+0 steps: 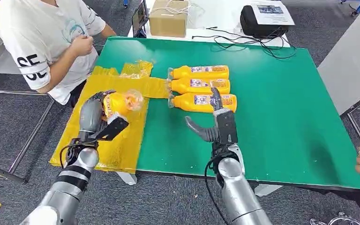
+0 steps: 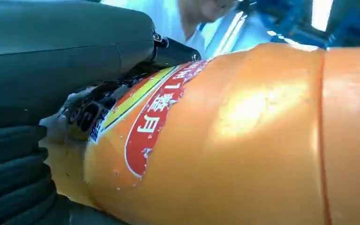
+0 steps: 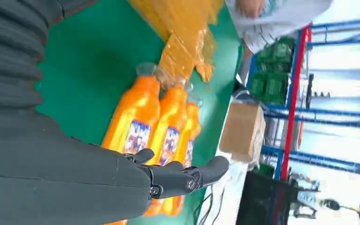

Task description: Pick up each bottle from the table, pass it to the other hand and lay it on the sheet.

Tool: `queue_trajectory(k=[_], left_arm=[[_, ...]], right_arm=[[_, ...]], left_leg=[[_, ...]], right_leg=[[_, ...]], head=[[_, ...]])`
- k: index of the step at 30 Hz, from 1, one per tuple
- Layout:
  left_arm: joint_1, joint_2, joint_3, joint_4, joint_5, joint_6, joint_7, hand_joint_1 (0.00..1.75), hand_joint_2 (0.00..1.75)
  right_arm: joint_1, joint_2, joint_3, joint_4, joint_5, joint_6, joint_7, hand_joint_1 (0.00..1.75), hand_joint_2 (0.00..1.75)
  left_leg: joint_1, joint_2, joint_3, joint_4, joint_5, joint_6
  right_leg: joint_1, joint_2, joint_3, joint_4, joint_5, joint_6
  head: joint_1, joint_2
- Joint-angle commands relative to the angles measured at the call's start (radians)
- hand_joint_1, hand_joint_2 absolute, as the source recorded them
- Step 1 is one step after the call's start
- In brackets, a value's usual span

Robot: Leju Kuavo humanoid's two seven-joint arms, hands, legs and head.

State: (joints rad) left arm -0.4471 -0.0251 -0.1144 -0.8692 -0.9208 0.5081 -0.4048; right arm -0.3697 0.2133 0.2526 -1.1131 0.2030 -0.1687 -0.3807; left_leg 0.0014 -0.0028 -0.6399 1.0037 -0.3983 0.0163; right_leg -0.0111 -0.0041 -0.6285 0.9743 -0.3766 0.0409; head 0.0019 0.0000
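Your left hand [image 1: 95, 112] grips an orange juice bottle [image 1: 122, 102] above the yellow sheet [image 1: 104, 145], its long axis steeply tilted, cap end pointing up and toward bench [image 1: 281, 117] centre. The sheet lies directly beneath: tipping it level and lowering should suffice. Your right hand [image 1: 218, 124], fingers spread and empty, hovers just short of three bottles [image 1: 201, 87] lying side by side, caps toward the sheet.

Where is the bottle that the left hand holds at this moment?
In the head view the held bottle is in the left hand, above the yellow sheet, left of three bottles lying on the table.
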Motion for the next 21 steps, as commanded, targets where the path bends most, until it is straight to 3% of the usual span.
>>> queue_trajectory(k=[1, 4, 11, 21], left_arm=[[-0.081, 0.114, -0.037, 0.241, -0.129, 0.031, 0.018, 1.75, 1.75], [-0.098, 0.154, -0.123, 0.290, -0.328, 0.041, 0.108, 1.75, 1.75], [-0.137, 0.187, -0.176, 0.390, -0.402, -0.009, 0.093, 1.75, 1.75], [-0.276, 0.251, -0.360, 0.538, -0.562, -0.260, 0.108, 1.75, 1.75]], right_arm=[[-0.073, -0.032, -0.039, 0.070, -0.030, 0.029, -0.005, 0.00, 1.75], [-0.085, -0.038, -0.025, 0.077, -0.037, 0.040, -0.004, 0.00, 1.75], [-0.106, -0.042, -0.014, 0.100, -0.040, 0.052, -0.004, 0.00, 1.75], [-0.120, -0.058, 0.011, 0.103, -0.022, 0.083, 0.004, 0.00, 1.75]], left_leg=[[0.001, 0.002, 0.007, 0.000, -0.003, -0.001], [0.000, 0.000, 0.003, 0.000, -0.001, -0.001], [0.001, 0.001, 0.004, 0.000, -0.002, -0.001], [0.001, 0.001, 0.005, 0.001, -0.002, -0.001]], right_leg=[[0.001, 0.002, 0.006, 0.000, -0.003, -0.002], [0.000, 0.000, 0.002, 0.000, -0.001, -0.001], [0.001, 0.001, 0.003, 0.000, -0.001, -0.001], [0.001, 0.001, 0.005, 0.001, -0.002, -0.002]], head=[[0.000, 0.000], [0.000, 0.000], [0.000, 0.000], [0.000, 0.000]])
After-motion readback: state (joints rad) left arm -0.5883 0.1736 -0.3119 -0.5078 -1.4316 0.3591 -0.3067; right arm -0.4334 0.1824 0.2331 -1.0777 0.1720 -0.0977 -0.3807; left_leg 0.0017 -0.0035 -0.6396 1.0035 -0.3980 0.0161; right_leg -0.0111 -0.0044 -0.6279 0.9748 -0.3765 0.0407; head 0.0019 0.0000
